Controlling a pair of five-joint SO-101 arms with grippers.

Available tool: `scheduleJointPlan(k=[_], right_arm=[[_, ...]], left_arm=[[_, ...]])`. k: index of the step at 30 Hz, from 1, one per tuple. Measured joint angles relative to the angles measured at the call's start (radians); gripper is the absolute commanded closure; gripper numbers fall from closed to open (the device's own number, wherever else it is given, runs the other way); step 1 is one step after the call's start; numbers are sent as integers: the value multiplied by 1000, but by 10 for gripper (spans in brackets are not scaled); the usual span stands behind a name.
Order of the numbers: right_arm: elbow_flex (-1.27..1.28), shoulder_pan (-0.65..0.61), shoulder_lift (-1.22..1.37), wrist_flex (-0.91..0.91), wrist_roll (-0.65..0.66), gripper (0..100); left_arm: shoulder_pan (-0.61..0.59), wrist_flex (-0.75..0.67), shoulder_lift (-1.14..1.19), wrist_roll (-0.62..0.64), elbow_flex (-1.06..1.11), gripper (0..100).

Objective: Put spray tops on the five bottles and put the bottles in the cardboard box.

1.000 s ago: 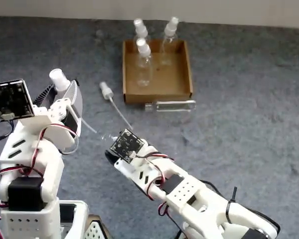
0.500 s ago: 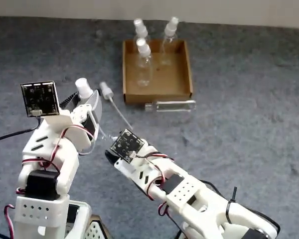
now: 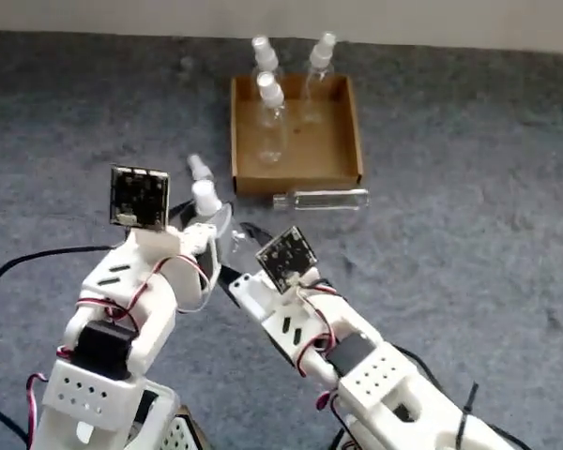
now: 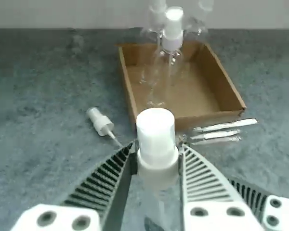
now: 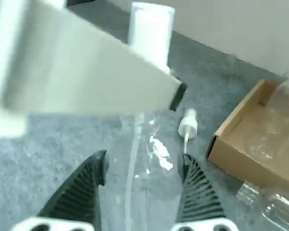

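Standing upright inside the cardboard box [image 3: 296,180], three capped bottles [image 3: 270,122] are seen toward its far side. An uncapped bottle [image 3: 321,199] is laid flat on the grey carpet [image 3: 469,244], just beside the box's near wall and parallel to it. A loose spray top [image 3: 199,169] is laid on the carpet just off the box's near-left corner. Nearer than the box and left of that corner, a held spray top [image 4: 155,125] is clamped between the fingers of the left gripper [image 4: 156,148], white cap upward. Directly under it, a clear bottle [image 5: 151,149] is gripped upright, pinched from both sides by the right gripper [image 5: 142,162]. The held spray top is placed over this bottle's neck; whether it is seated cannot be told. Both grippers are positioned short of the box, and the loose spray top is found between them and its near-left corner.
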Motion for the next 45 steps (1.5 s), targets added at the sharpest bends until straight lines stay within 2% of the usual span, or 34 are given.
scheduleJointPlan(k=[4,9,11,16,25,36,40,45], right_arm=[[40,2,-167,167,0,995],[54,8,-299,210,-2,995],[55,9,-307,210,-2,995],[52,9,-296,209,-2,995],[52,12,-242,207,-2,995],[52,12,-239,207,-2,995],[52,12,-239,207,-2,995],[52,12,-239,207,-2,995]], left_arm=[[101,0,-8,-72,44,995],[138,-5,-11,-104,48,995],[141,2,-12,-104,46,977],[141,101,-11,-107,-23,845],[138,149,-12,-167,-34,839],[-29,173,-341,-173,-34,841],[-68,166,-364,-173,-25,841],[-98,-38,-269,-173,41,842]])
